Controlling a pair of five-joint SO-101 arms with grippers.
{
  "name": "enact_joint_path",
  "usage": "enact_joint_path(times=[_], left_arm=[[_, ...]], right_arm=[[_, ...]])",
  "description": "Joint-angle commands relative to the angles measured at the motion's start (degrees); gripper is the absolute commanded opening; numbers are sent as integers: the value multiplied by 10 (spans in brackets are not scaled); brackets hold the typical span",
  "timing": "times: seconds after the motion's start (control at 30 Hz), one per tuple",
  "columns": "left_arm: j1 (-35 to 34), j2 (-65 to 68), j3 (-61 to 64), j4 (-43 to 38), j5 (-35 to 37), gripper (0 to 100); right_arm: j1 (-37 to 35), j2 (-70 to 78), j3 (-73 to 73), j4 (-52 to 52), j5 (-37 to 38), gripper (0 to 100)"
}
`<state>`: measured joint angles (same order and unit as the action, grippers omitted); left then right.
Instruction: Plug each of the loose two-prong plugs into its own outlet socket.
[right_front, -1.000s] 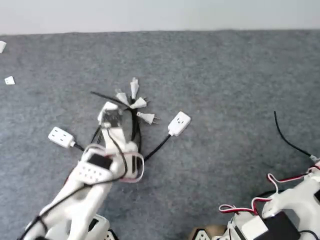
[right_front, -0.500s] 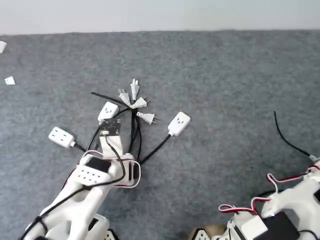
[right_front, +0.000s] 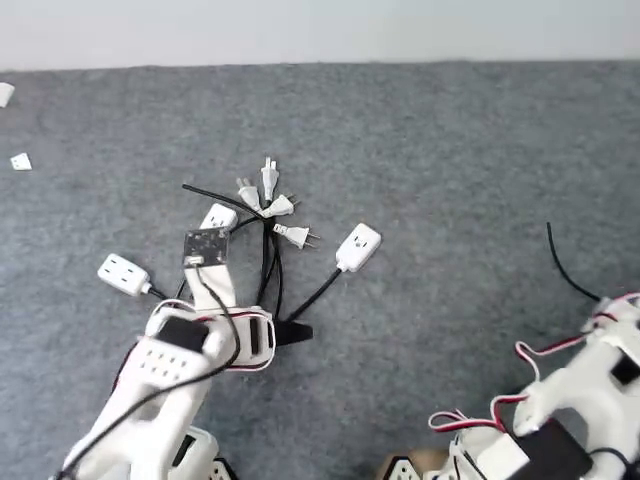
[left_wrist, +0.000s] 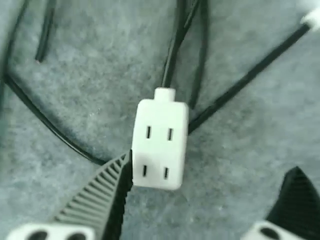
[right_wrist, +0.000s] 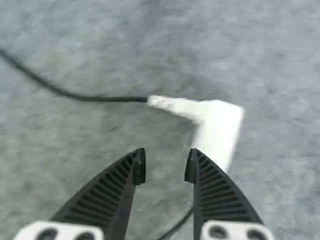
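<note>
I am watching the white left arm (right_front: 160, 370), sitting at seven o'clock. Its bulk is worrying me most: it is hanging over the tangled black cords (right_front: 268, 265), and a careless sweep could drag everything tied to them.

The white right arm (right_front: 580, 400) is moving at five o'clock. Its right claw (right_wrist: 165, 160) is parted narrowly and gripping nothing, above a white plastic fitting (right_wrist: 210, 125) on a black cord. That fitting is too blurred for me to call it plug or socket, so I am risking a wrong pick there.

The left claw (left_wrist: 210, 172) is standing released and empty. One ribbed finger is at the edge of the white two-outlet socket block (left_wrist: 160, 145), and I cannot tell whether they are touching. Closing this far off-centre could shove the block aside.

Three more white sockets are lying, one at nine o'clock (right_front: 124, 274) and two nearer the middle (right_front: 359, 247). The four loose white two-prong plugs (right_front: 268, 195) are bunching at twelve o'clock from the block with their prongs fanning out, so grabbing one could knock its neighbours.

The grey carpet (right_front: 450, 150) is covering the whole table, and I am judging that a socket may slide on it under a pushing plug. A pale wall (right_front: 320, 30) is running along twelve o'clock, and small white scraps (right_front: 19, 161) are lying at ten o'clock.
</note>
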<state>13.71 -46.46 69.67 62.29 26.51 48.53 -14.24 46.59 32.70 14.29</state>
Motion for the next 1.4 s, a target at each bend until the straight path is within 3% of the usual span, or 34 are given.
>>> enact_joint_path(times=[0.0, 0.2, 0.53, 0.83, 1.13, 1.37], left_arm=[[-31, -144, -14, 49, 2, 430], [-124, -262, 36, 53, -59, 430], [-236, -262, 43, 0, -40, 430], [-316, -262, 79, -47, -33, 430], [-331, -217, 76, -76, -33, 430], [-357, -81, 44, -149, -33, 430]], right_arm=[[-52, -27, -5, 35, -4, 128], [-167, -22, -29, 87, 14, 128], [-390, -20, -206, 263, 37, 128], [-633, 21, -293, 262, 156, 128], [-747, 239, -452, 264, 215, 128], [-769, 364, -573, 264, 265, 128]])
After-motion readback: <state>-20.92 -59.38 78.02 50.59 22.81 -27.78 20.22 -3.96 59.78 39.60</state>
